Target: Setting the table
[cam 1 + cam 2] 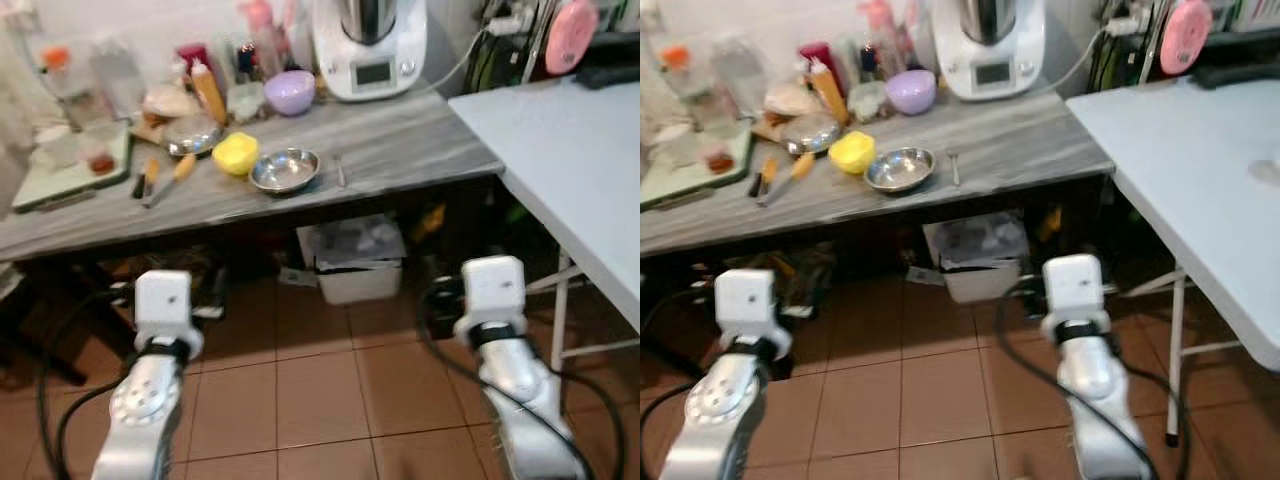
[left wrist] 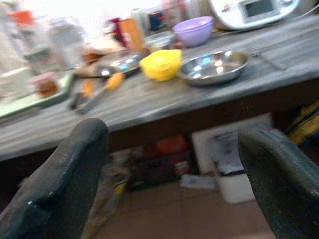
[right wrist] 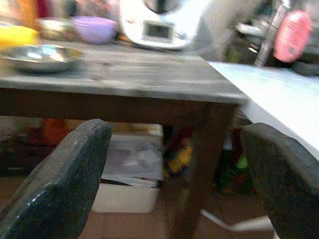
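Grey wood-grain tabletop (image 1: 420,140) carries a steel bowl (image 1: 285,169) near its front edge, a yellow bowl (image 1: 236,153) just beside it, and a fork (image 1: 340,171) on its other side. Both the left hand (image 2: 169,174) and right hand (image 3: 174,174) are held level just above table height, fingers spread wide, empty. That steel bowl looks light, rigid and slick; pinching its thin rim seems safest.
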`<state>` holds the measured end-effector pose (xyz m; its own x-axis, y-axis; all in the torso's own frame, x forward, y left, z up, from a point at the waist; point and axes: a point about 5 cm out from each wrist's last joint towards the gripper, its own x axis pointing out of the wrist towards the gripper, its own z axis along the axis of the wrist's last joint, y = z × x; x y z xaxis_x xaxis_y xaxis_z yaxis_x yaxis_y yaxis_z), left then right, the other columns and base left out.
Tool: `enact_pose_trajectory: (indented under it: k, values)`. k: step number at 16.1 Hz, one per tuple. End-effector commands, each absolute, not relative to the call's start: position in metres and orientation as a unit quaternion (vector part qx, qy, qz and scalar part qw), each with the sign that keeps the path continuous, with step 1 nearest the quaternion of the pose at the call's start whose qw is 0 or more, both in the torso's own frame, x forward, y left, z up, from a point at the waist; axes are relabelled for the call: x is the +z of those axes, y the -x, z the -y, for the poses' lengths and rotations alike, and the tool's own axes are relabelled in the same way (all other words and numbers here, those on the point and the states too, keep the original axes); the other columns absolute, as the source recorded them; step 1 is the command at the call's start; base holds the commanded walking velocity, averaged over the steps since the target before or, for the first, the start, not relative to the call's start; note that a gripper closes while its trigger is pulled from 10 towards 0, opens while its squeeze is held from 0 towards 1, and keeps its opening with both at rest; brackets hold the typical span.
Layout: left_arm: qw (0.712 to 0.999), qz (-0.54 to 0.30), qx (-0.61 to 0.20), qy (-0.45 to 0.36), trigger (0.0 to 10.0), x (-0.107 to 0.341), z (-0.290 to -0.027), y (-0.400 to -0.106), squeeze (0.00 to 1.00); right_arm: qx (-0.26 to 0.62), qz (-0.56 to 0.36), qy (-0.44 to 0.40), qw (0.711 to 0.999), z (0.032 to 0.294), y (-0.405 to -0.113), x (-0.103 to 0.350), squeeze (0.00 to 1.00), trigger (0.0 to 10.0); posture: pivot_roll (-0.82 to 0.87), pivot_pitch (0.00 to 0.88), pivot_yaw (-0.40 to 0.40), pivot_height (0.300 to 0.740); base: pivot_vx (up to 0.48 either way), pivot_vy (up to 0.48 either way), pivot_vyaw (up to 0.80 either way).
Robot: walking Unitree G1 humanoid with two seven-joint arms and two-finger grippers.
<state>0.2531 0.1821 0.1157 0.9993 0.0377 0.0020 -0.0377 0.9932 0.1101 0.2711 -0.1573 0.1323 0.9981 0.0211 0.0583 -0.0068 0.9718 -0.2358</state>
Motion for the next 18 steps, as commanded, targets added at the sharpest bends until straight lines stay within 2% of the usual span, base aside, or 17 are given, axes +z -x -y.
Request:
enact_pose_trajectory:
  k: [1,4,8,13,18]
  values:
    - [0.998,-0.002,0.022,-0.060,10.0,0.115,-0.183,-0.253,0.00,0.006,0.030,0.117,0.993,0.156,-0.273,0.133,0.00,10.0,-0.28,0.001,0.180,0.740,-0.345,0.000,0.00]
    - [0.998,0.001,0.019,-0.064,10.0,0.115,-0.180,-0.254,0.00,-0.002,0.000,0.109,0.994,0.159,-0.273,0.128,0.00,10.0,-0.28,0.002,0.182,0.740,-0.298,0.000,0.00]
    - [0.998,0.007,0.016,-0.067,10.0,0.114,-0.175,-0.257,0.00,0.029,0.021,0.105,0.994,0.157,-0.271,0.133,0.00,10.0,-0.29,0.003,0.177,0.740,0.000,0.000,0.00]
    - [0.997,0.011,0.007,-0.070,10.0,0.114,-0.168,-0.263,0.00,0.035,0.024,0.102,0.994,0.155,-0.271,0.134,0.00,10.0,-0.29,0.004,0.179,0.740,0.000,0.000,0.73]
    - [0.998,-0.008,-0.005,-0.064,10.0,0.104,-0.166,-0.260,0.00,0.015,0.031,0.094,0.995,0.157,-0.275,0.137,0.00,10.0,-0.28,0.011,0.162,0.740,0.000,0.000,0.00]
